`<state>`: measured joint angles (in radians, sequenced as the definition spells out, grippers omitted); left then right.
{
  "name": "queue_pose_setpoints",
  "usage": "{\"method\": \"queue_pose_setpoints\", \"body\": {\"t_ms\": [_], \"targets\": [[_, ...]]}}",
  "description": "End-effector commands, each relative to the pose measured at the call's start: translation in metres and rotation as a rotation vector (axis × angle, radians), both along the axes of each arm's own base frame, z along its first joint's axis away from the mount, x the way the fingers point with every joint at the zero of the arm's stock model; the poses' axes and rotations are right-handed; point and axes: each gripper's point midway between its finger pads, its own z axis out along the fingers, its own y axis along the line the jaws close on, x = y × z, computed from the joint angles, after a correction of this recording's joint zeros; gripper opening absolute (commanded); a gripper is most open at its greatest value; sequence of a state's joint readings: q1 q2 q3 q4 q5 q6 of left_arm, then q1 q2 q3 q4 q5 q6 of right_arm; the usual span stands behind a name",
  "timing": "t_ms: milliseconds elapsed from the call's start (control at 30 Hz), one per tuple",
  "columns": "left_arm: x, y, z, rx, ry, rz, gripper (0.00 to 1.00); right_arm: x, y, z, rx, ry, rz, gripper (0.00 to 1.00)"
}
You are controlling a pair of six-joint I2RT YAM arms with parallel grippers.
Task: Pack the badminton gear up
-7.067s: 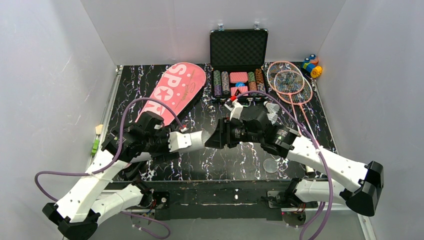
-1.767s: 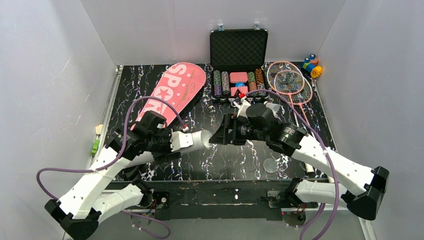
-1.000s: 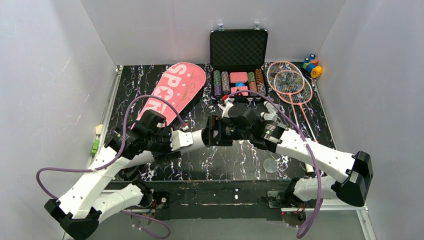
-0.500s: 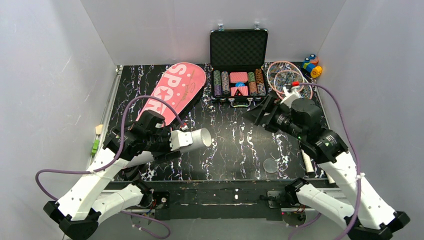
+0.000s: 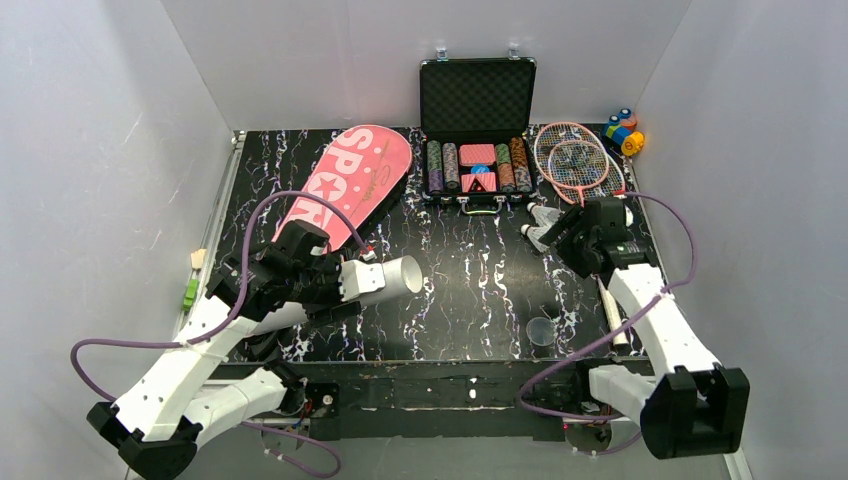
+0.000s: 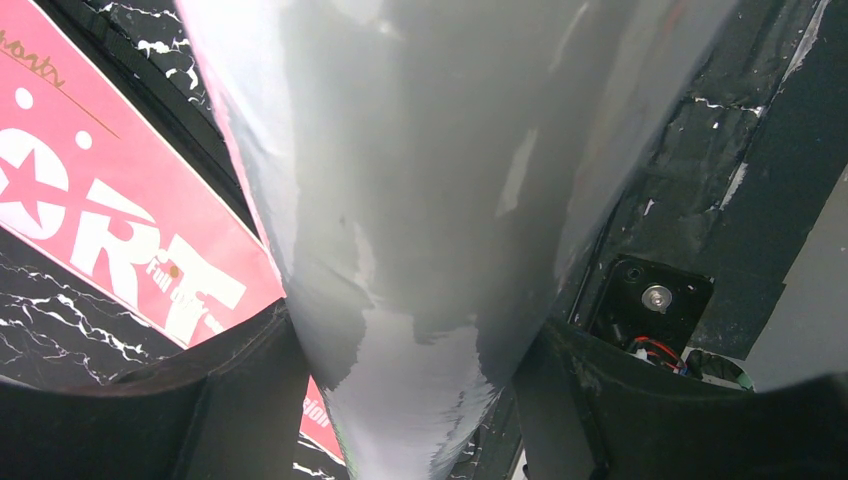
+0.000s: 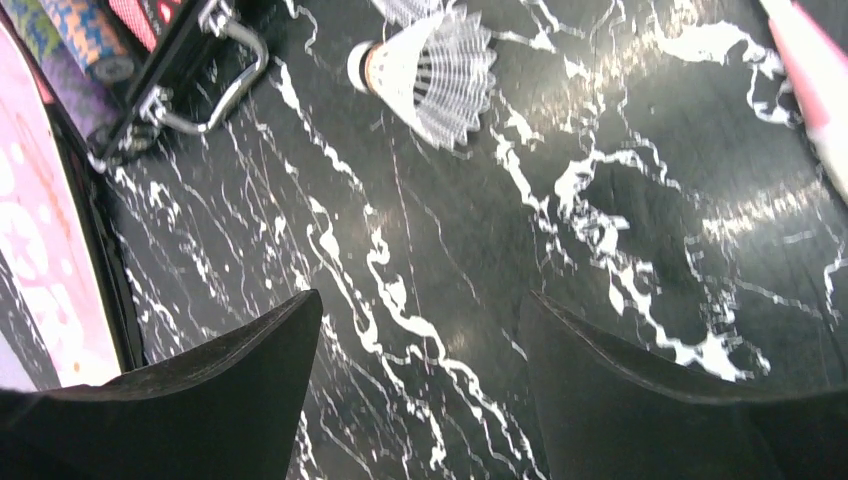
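While two rackets lie overlapped, two shuttlecocks rest nearby.

A black, white-veined marble-pattern table carries a scatter of gear. A pink "SPORT" bag lies flat and slantwise at the far left. An open black case of poker chips sits at the far centre. Two pink-framed rackets lie overlapped just to its right, handles pointing toward the near edge. Two white shuttlecocks lie on their sides just in front of the case. Small toy blocks sit at the far right corner, and a clear round disc lies near the front edge.
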<state>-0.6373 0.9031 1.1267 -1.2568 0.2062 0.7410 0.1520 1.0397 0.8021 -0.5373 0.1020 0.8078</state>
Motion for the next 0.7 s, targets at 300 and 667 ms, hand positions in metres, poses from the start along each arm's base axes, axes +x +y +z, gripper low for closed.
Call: {"method": "queue_pose_setpoints", "body": {"t_ms": [300,667], "targets": [[0.003,-0.001,0.004,-0.005,-0.026,-0.022,0.25,0.081,-0.005,-0.021,0.023,-0.053,-0.012,0.68],[0.001,0.002,-0.002,0.01,-0.016,-0.025,0.24,0.114,0.0,-0.049,0.047,-0.006,-0.023,0.58]]}}
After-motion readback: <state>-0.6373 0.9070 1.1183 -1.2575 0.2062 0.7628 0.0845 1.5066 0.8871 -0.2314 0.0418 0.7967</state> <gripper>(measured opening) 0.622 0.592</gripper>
